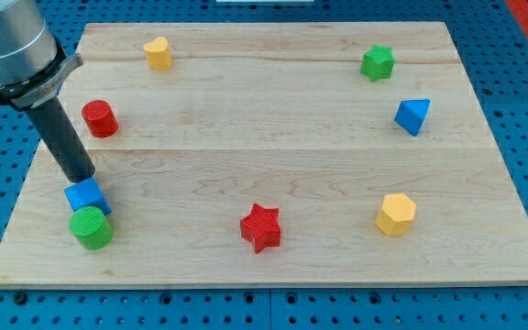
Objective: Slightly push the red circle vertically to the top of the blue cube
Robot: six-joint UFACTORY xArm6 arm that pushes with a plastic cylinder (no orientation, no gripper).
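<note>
The red circle (100,119) stands near the board's left edge, in the upper half. The blue cube (86,195) lies below it near the left edge, touching a green circle (92,227) just beneath it. My tip (82,177) rests at the blue cube's top edge, between the cube and the red circle, well below the red circle. The dark rod slants up to the view's top left.
A yellow heart (158,53) lies at the top left, a green star (377,62) at the top right, a blue triangle (412,116) at the right, a yellow hexagon (396,214) at the lower right and a red star (261,227) at the bottom middle. The wooden board (273,137) lies on a blue pegboard.
</note>
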